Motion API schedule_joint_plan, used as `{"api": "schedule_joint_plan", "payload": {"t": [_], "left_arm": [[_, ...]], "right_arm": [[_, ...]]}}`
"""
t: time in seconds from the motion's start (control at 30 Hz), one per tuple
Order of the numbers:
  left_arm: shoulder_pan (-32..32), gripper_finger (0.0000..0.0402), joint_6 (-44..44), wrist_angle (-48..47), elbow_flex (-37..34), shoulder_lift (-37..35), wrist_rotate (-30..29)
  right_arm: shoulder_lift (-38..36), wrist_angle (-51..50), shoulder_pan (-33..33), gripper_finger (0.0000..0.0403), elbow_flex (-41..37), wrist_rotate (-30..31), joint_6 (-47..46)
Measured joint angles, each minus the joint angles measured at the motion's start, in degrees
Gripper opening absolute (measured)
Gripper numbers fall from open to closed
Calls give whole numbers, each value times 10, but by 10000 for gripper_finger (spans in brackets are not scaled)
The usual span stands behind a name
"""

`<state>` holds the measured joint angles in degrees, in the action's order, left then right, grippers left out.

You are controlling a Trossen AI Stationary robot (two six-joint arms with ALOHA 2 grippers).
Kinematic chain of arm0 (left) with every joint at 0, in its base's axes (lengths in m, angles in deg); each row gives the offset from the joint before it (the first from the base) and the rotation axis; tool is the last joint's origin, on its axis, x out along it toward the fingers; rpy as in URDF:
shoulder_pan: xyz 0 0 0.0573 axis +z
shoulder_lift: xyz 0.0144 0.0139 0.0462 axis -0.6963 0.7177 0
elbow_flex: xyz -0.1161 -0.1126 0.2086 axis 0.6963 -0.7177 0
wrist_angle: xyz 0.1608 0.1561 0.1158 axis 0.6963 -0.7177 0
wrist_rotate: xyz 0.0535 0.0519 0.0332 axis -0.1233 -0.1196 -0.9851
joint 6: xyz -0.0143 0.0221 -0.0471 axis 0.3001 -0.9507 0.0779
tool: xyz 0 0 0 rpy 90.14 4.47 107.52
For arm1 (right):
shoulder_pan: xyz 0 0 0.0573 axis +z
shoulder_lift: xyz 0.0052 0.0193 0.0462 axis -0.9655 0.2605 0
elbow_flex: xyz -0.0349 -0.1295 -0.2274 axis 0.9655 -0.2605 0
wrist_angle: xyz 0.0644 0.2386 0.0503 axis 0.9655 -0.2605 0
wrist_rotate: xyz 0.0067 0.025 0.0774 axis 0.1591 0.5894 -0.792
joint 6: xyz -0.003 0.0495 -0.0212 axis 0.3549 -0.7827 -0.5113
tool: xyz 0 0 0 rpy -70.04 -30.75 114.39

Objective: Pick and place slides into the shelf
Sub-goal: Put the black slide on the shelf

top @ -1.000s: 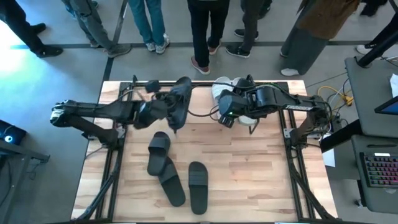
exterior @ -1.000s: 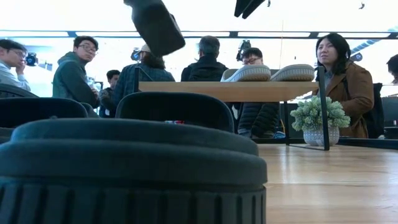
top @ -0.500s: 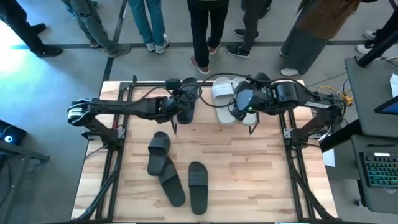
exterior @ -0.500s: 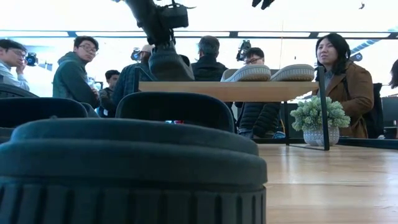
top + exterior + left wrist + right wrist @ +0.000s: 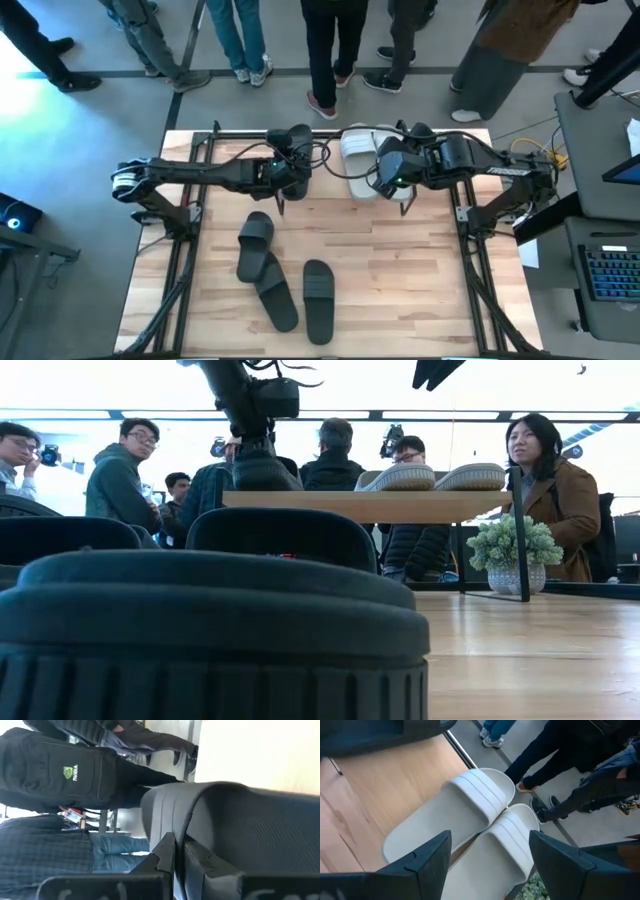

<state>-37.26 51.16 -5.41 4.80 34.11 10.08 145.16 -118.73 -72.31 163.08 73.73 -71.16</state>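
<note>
From where the crowd stands, the low rack with the light wood top board on thin black metal legs (image 5: 330, 183) runs along the upper middle of the overhead picture, at the far edge of the big pale wooden tabletop (image 5: 400, 270). Two pale grey-white flat slide sandals (image 5: 362, 160) lie side by side and touching on the board, just right of centre; from table height they show as two pale soles (image 5: 435, 477) on top of the plank.

The left gripper (image 5: 293, 172) has reached in from the left of the frame and sits over the left part of the board, its fingers (image 5: 167, 852) clamped on a matte black slide sandal with a wide strap (image 5: 298, 150). From table height that sandal (image 5: 262, 468) rests on the board's left end, with the gripper directly above it. In the left wrist view its dark strap (image 5: 240, 825) fills the lower right of the picture.

The right gripper (image 5: 385, 178) hangs over the right side of the rack, just above the pale pair. Its two dark fingers (image 5: 427, 855) are spread wide apart and hold nothing, the white sandals (image 5: 470, 815) visible between them.

Three more black sandals (image 5: 280, 275) lie on the tabletop in the lower middle of the overhead frame, two overlapping and the third just to their right, well apart from the rack.
</note>
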Motion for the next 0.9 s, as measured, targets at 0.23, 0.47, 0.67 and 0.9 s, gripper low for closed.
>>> {"api": "schedule_joint_plan", "payload": {"t": [0.23, 0.47, 0.67, 0.9], "left_arm": [[-1, 1, 13, -2, 0, -2, 2], [-5, 44, 16, -12, 0, -2, 18], [-6, 88, 73, -53, 0, -2, 42], [-9, 132, 73, -47, 0, -13, 25]], "right_arm": [[0, 14, 0, 258, 17, 0, 10], [0, 14, 0, 258, 32, 0, 15], [0, 13, 0, 258, 33, 0, 15], [0, 13, 0, 258, 32, 0, 17]]}}
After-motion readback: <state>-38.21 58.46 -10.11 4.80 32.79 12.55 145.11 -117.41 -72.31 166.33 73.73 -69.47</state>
